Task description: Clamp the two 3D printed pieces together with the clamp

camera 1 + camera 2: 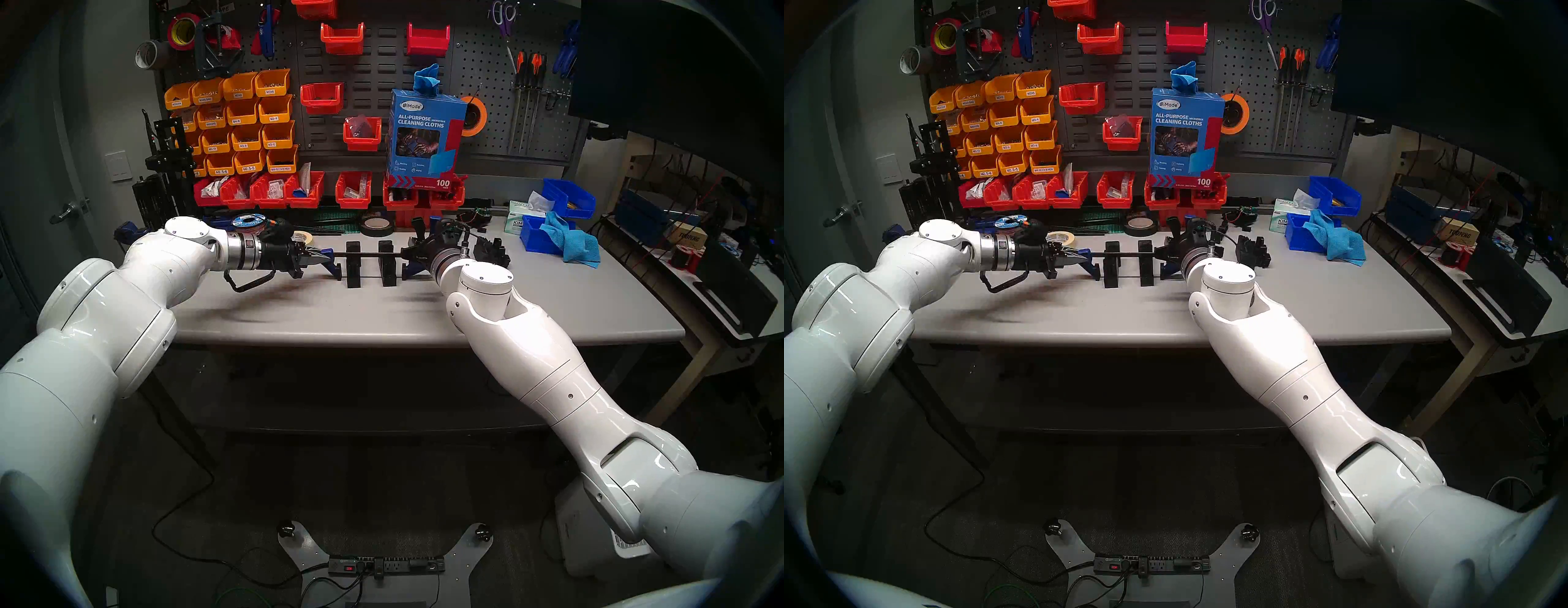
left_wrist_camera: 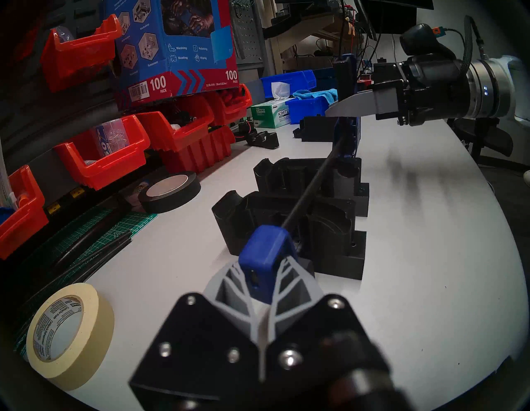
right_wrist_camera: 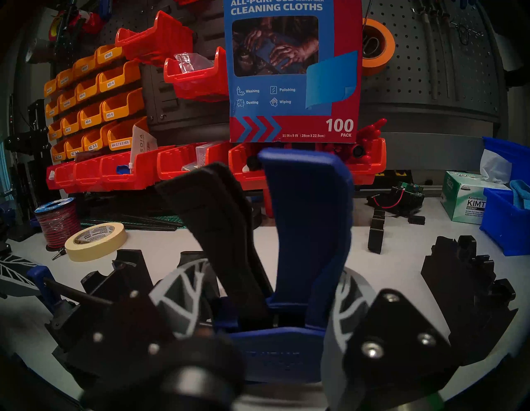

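Observation:
The two 3D printed pieces [image 1: 353, 264] [image 1: 386, 263] are black blocks standing side by side mid-table with a gap between them. The clamp [image 1: 369, 254] lies across them, its thin black bar [image 2: 311, 186] passing over their tops, one blue jaw outside each block. My left gripper [image 1: 315, 258] is shut on the bar's blue end jaw [image 2: 262, 252], grey fingers [image 2: 229, 287] on both sides. My right gripper [image 3: 263, 315] is shut on the clamp's body, below its blue handle [image 3: 309, 229] and black trigger [image 3: 218, 218].
A bulkier black part with prongs [image 1: 492, 251] sits just right of my right wrist. A masking tape roll [image 2: 68, 335] and a black tape roll [image 2: 169, 192] lie behind the clamp. Red bins [image 1: 297, 191] line the back; blue bins with a cloth [image 1: 568, 242] stand far right.

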Robot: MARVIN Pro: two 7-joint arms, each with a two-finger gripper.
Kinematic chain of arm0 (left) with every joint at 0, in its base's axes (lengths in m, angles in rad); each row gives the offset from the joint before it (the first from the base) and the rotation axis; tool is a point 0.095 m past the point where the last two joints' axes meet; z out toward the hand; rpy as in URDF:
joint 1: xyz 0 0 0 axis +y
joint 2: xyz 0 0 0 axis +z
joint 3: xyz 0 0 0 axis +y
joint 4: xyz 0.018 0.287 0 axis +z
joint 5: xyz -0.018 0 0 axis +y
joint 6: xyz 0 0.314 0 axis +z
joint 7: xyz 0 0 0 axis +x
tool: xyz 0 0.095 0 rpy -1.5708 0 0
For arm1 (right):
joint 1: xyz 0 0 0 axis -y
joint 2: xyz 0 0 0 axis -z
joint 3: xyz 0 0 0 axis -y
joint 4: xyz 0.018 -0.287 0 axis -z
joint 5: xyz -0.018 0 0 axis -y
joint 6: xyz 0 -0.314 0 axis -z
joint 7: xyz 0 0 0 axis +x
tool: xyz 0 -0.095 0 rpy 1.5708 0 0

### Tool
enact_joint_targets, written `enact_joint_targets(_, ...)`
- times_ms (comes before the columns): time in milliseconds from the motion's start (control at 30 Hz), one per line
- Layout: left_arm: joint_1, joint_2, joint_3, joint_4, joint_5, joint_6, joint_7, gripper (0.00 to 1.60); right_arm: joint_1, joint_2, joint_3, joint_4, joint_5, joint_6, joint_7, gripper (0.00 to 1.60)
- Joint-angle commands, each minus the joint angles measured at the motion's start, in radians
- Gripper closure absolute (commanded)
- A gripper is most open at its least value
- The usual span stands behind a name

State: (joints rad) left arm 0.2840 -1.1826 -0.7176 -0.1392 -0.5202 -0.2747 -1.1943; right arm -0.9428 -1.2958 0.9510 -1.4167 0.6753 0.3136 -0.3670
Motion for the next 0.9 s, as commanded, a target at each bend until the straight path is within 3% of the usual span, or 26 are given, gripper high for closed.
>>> enact_joint_targets(0,-0.014,-0.041,-0.005,-0.020,-0.007,0.001,-0.013,1.60,0.034,-0.059,-0.025,0.001,0.008,-0.012,0.027,1.60)
enact_joint_targets(867,-0.014,-0.036,-0.004,-0.019,-0.002,0.002,-0.019,1.60,0.076,-0.114,-0.079,0.080,0.039,-0.048,0.052,1.60)
